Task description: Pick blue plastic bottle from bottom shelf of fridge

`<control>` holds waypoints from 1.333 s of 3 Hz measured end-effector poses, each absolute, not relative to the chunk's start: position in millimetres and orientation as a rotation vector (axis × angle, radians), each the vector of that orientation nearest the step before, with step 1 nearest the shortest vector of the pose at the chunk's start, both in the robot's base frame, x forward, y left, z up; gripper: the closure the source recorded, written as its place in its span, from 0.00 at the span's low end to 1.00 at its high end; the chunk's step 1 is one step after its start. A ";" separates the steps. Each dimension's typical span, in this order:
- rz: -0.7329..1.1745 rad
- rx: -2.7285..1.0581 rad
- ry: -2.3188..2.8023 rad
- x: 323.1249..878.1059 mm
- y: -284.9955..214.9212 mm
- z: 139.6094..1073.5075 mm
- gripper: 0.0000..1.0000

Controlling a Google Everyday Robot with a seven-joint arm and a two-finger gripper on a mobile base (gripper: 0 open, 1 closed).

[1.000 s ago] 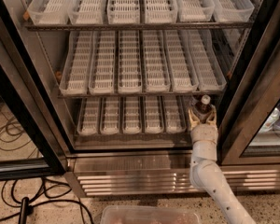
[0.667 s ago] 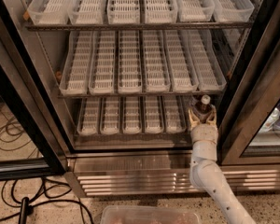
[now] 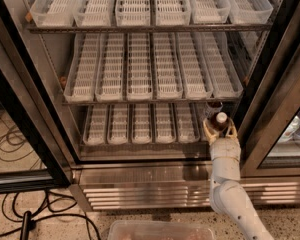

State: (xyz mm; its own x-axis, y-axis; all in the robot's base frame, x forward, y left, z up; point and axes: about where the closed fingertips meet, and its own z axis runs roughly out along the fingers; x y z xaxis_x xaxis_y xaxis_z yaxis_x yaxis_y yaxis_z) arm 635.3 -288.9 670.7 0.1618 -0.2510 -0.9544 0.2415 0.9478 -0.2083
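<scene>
Inspection finding: the pale two-finger gripper (image 3: 220, 130) is at the right end of the bottom shelf (image 3: 140, 126), a row of narrow white slotted plastic trays, near its front edge. Its jaws are closed on a small clear plastic bottle (image 3: 221, 121) with dark brown contents and a white screw cap uppermost. A second dark bottle (image 3: 214, 106) stands just behind it. The black-framed display fridge (image 3: 140, 194) has a ribbed steel base.

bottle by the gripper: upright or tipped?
Upright: white cap on top, dark body below. The bottle stands at the right end of the bottom shelf, gripper at it.
</scene>
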 end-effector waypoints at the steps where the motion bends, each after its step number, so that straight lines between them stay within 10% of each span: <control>1: -0.339 -0.011 1.348 626.6 -287.5 678.6 1.00; 4: -0.294 -0.078 1.331 595.3 -274.0 695.8 1.00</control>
